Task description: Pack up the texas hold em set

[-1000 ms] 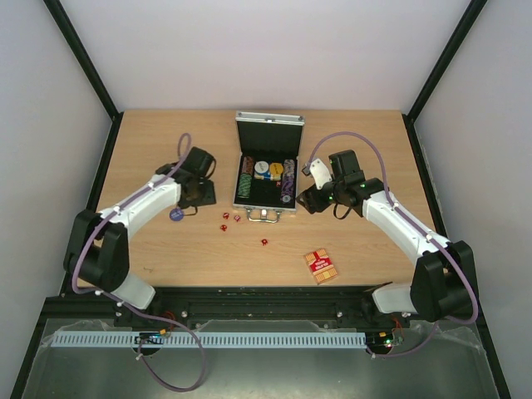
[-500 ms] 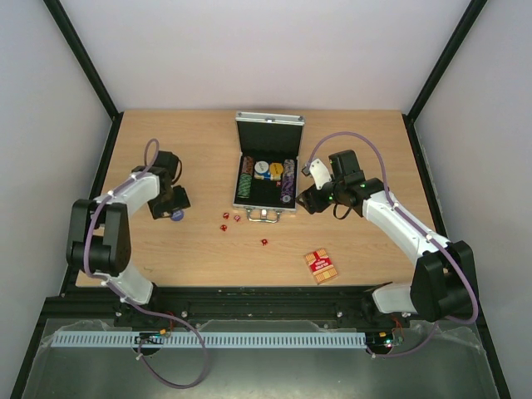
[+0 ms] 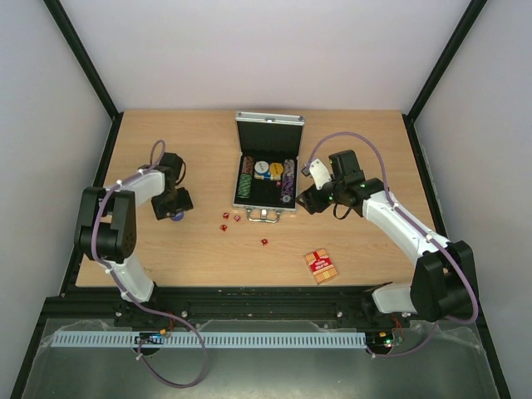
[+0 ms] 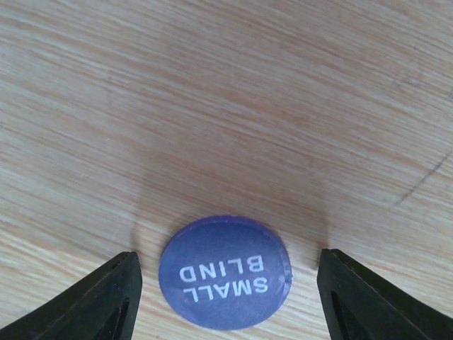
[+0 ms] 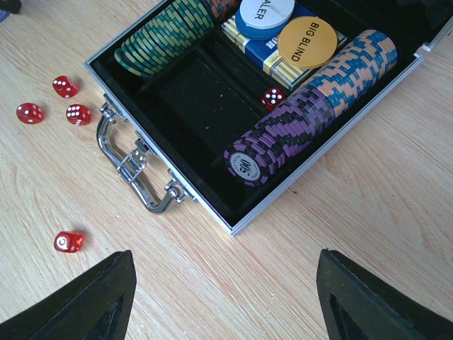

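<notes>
Case: a small silver aluminium case (image 3: pixel 248 196) lies open at the back middle of the table (image 3: pixel 191 258). Its ribbed lid (image 3: pixel 269 133) stands upright on the far side, and the chrome handle (image 5: pixel 138 173) faces the arms. The lining is black.
Chips: a row of green chips (image 5: pixel 166 35) lies along the left compartment. The right compartment holds a row that runs from purple and black chips (image 5: pixel 272 142) into blue and orange chips (image 5: pixel 354 67).
Middle compartment: a yellow BIG BLIND disc (image 5: pixel 308 40) and a white and blue disc (image 5: pixel 265 13) rest on a blue card deck (image 5: pixel 269 60) at the far end. One red die (image 5: pixel 272 97) sits just in front of that deck, and the near part shows bare black lining.
Loose dice: three dice (image 5: pixel 65 86) cluster on the wood just left of the handle. A fourth die (image 5: pixel 69 241) lies apart, nearer the arms.
Red card deck: the red card deck (image 3: pixel 320 266) lies flat and slightly askew on the table, toward the near right, well apart from the case.
Purple disc: a round SMALL BLIND disc (image 4: pixel 225 281) lies flat on the wood far to the left of the case.
Left gripper: the left gripper (image 4: pixel 226 258) is low over the purple disc with its fingers spread. One finger is on each side of the disc and neither touches it.
Right gripper: the right gripper (image 5: pixel 226 262) hangs above the near right corner of the case. Its fingers are wide apart and hold nothing.
</notes>
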